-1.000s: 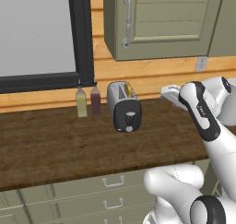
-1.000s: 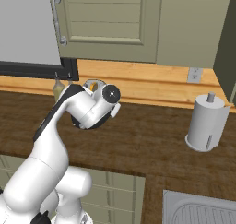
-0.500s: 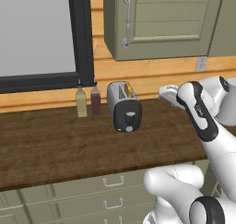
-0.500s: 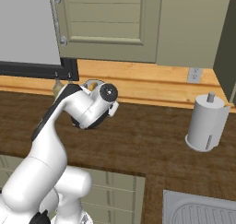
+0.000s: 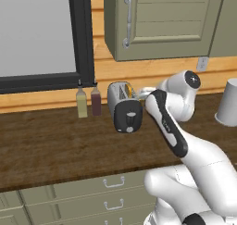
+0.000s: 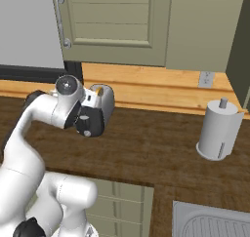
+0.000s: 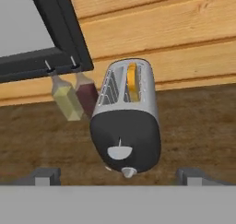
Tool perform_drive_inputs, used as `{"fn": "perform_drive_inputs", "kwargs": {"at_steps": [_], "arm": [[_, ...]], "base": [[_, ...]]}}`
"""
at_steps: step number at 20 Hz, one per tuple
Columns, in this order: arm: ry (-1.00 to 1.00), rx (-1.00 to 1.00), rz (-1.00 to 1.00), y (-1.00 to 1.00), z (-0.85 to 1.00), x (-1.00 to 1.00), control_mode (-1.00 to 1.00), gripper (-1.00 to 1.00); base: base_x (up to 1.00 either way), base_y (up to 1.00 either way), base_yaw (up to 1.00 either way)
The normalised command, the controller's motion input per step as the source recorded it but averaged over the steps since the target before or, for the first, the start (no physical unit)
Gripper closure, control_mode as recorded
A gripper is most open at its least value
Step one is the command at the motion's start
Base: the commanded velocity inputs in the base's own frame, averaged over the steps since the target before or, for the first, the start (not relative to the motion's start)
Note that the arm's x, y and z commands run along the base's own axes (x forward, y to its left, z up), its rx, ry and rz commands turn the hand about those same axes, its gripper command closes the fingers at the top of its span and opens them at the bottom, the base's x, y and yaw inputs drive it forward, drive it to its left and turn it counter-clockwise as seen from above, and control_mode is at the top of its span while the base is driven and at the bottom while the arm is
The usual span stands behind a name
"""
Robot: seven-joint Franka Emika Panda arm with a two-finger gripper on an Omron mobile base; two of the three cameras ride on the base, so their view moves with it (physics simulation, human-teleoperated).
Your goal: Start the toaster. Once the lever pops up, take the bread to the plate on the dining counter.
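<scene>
Chrome toaster (image 7: 126, 121), black end claw-ward

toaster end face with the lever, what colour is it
Glossy black, on a chrome toaster; the lever is pale grey. Clearest in the hand view.

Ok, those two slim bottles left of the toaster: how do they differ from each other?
Colour: the yellow-green bottle has pale contents, the dark red bottle deep reddish-brown ones. Position: the dark red bottle stands nearer the toaster, the yellow-green bottle on the far side of it. Shared: both look much alike in slim shape and height, have thin dark caps, stand upright on the wooden worktop below the black window frame, close together.
</scene>
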Motion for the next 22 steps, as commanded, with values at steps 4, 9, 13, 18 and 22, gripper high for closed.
{"fn": "perform_drive_inputs", "kwargs": {"at_steps": [4, 9, 13, 18, 22], "arm": [[-0.03, -0.36, 0.00, 0.32, 0.00, 0.18, -1.00, -1.00], [0.00, -0.13, -0.08, -0.05, 0.00, 0.19, -1.00, -1.00], [0.03, 0.00, -0.12, -0.08, 0.00, 0.24, -1.00, -1.00], [0.00, 0.02, -0.08, 0.00, 0.00, 0.34, -1.00, -1.00], [-0.20, 0.00, -0.05, 0.00, -0.03, 0.27, -1.00, -1.00]], "base": [[0.00, 0.00, 0.00], [0.00, 0.00, 0.00], [0.00, 0.00, 0.00], [0.00, 0.00, 0.00], [0.00, 0.00, 0.00]]}}
